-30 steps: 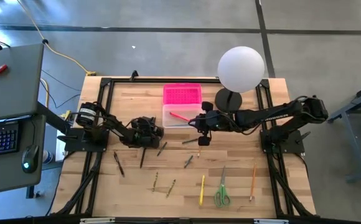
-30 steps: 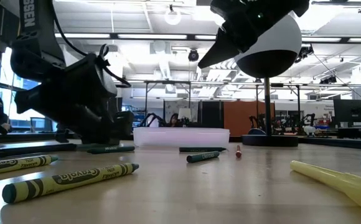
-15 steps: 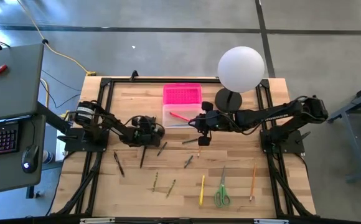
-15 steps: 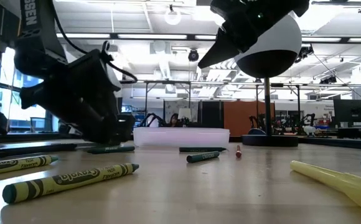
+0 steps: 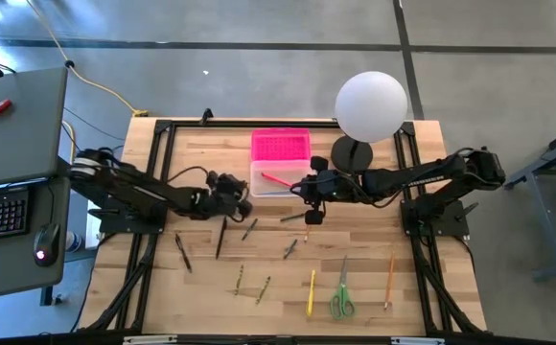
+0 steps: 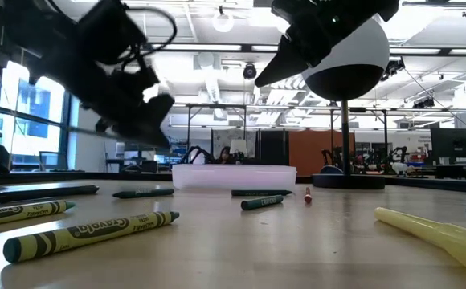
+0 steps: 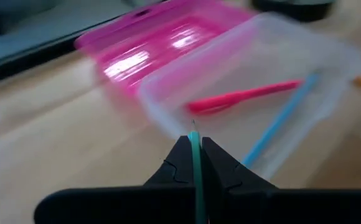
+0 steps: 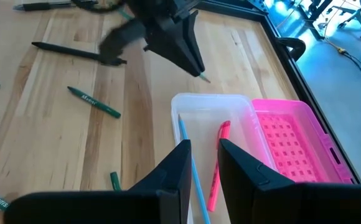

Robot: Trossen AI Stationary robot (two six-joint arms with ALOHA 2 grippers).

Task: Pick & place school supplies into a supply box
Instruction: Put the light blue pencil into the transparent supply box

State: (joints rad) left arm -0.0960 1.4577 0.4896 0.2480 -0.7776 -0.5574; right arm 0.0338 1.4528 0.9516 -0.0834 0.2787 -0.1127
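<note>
The supply box (image 5: 280,179) is a clear tray with its pink lid (image 5: 280,146) lying behind it. A pink pen (image 7: 243,96) and a blue pen (image 7: 280,121) lie inside. My left gripper (image 7: 195,140), also in the high view (image 5: 232,192), hangs just left of the box, shut on a thin green pencil (image 7: 195,163). My right gripper (image 8: 204,163) hovers over the box's right end, its fingers slightly apart with nothing between them. More pens, crayons, pencils and green scissors (image 5: 341,299) lie on the table. My left gripper pinches the green pencil between its two fingers, close behind its pointed end (image 7: 194,127), which sticks out past the fingertips. The pencil runs along the fingers, which slant down toward the box. It is lifted clear of the table.
A white globe lamp (image 5: 371,105) on a dark base (image 5: 352,153) stands behind my right arm. A dark pen (image 5: 220,238), crayons (image 5: 249,230) (image 6: 88,233), a yellow pencil (image 5: 311,292) and an orange pencil (image 5: 389,278) lie across the near half of the table.
My left gripper has risen from the table top with the green pencil, rolling its wrist as it went, and now hangs well clear of the wood. It has shifted slightly toward the table's middle. My right gripper has kept still.
</note>
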